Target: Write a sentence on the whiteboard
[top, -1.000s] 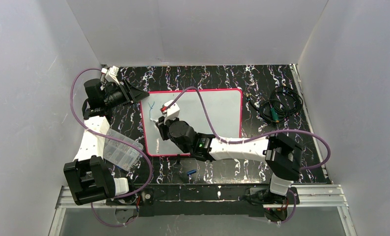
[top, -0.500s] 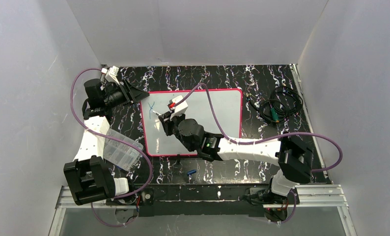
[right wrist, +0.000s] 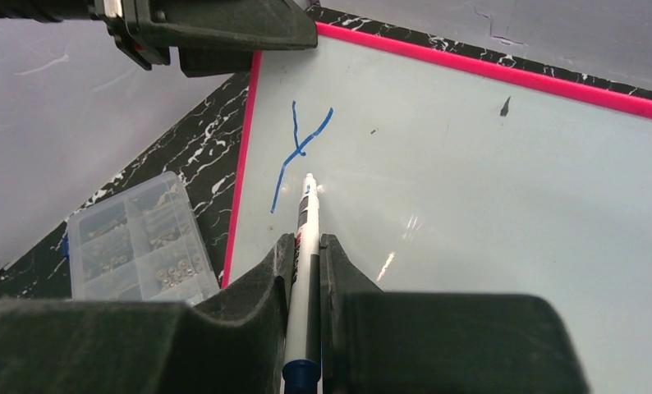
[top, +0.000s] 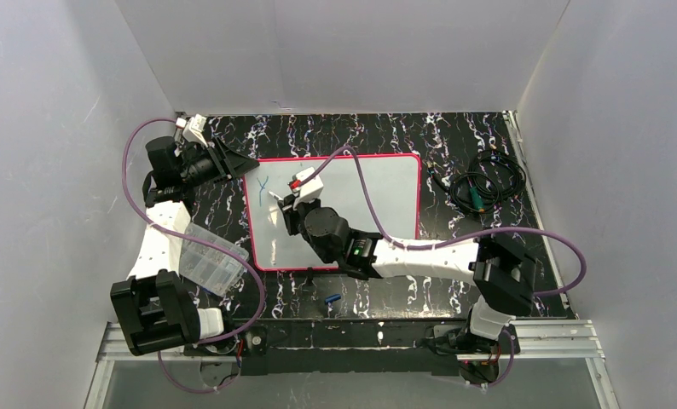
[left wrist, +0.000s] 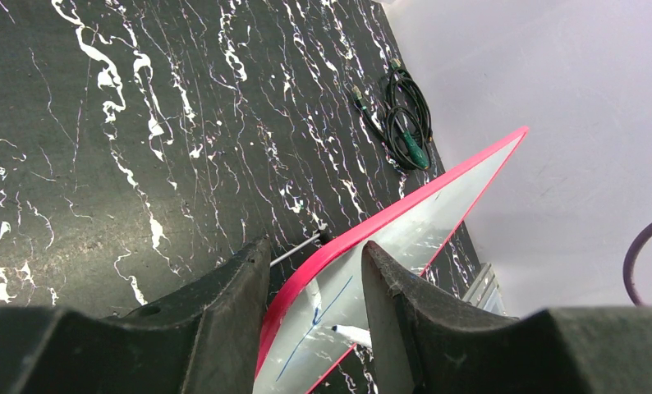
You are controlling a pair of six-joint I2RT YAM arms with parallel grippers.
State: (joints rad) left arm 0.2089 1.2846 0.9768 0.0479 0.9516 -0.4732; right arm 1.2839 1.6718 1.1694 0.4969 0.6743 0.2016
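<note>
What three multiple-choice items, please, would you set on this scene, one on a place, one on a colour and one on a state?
1. In the top view, the clear plastic compartment box lies: A) left of the pink-framed glossy whiteboard; B) on it; C) right of it.
2. The handwritten stroke on the board is: A) red; B) blue; C) green.
3. The right hand is: A) open and empty; B) shut on a white marker pen; C) shut on a cable.

A: the box sits beside the board's left edge.
B: the right wrist view shows blue ink.
B: the pen's barrel sits clamped in it.
</note>
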